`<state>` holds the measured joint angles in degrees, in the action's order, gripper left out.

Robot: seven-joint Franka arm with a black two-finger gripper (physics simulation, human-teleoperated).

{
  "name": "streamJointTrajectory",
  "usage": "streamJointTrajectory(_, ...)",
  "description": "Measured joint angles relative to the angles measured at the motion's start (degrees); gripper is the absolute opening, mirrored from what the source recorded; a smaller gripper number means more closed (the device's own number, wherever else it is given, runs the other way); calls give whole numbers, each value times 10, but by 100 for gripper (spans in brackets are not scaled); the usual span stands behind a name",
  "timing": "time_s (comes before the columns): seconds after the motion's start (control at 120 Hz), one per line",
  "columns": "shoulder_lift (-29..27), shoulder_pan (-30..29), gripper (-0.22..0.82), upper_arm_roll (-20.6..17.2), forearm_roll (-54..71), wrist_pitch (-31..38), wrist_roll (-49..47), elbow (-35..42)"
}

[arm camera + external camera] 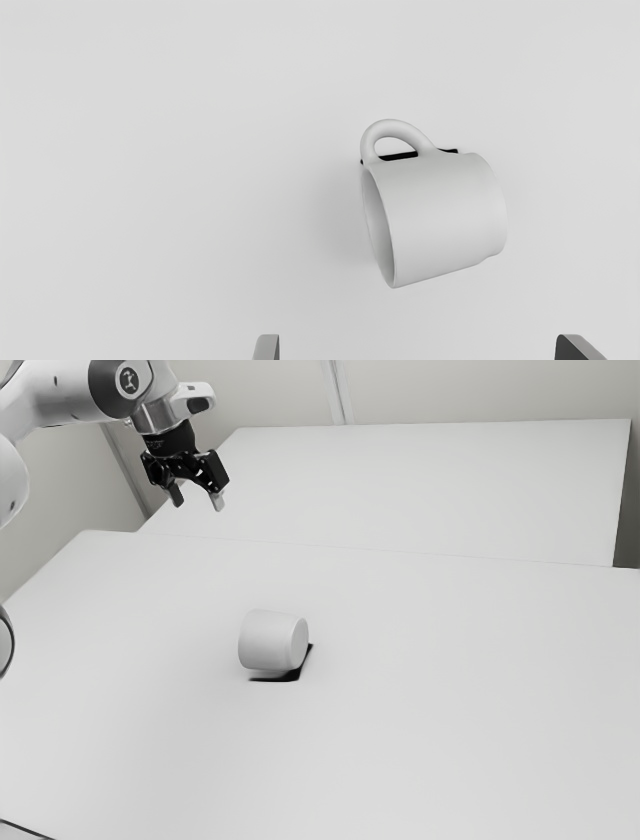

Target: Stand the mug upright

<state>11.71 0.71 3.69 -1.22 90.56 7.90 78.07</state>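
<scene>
mug (440, 210): 1 | handle (389, 128): 1, on the mug | black patch (275, 679): 1, by the mug | table (420, 730): 1, under the mug | arm (62, 395): 1, apart from the mug | gripper (198, 503): 1, above the mug | fingers (266, 348): 2, above the mug

Claw (198, 503) | raised, pointing downward | fingers (267, 348) spread well apart

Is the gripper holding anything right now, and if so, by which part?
Nothing is held: the gripper is open above the table, and the mug lies on its side, away from the fingers.
</scene>
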Motion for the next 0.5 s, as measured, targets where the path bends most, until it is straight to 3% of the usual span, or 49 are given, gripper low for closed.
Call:
streamJointTrajectory(0.3,-11,0,60,-2,-3,-2,2,14)
streamJointTrajectory(0.4,-41,1,60,8,-48,0,3,64)
streamJointTrajectory(0.5,-65,-2,60,45,-137,10,8,137)
